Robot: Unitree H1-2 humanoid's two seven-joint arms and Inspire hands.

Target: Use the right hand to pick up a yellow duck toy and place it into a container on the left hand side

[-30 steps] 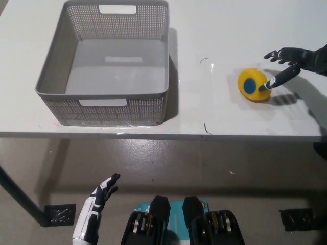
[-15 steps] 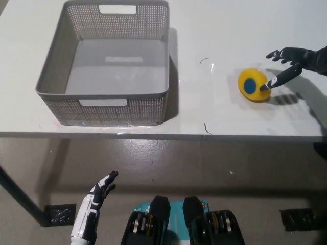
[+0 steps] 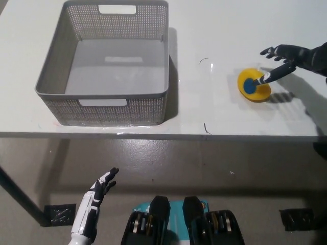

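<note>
We see the yellow duck toy point(image 3: 254, 84) lying on the white table point(image 3: 214, 30) toward its right side, blue round patch facing up, well apart from the grey mesh container point(image 3: 110, 64) on the left. The black right hand point(image 3: 284, 60) is at the toy's right, fingers point(image 3: 270, 76) spread apart and holding nothing; one fingertip hovers over the toy by the blue patch, the others stick out above it. We can't call that a grasp. The container sits upright near the table's front edge. The white left hand point(image 3: 94, 206) hangs low at lower left, below table level, fingers loosely apart, holding nothing. Two small dark marks point(image 3: 205, 127) on the table between container and toy.
</note>
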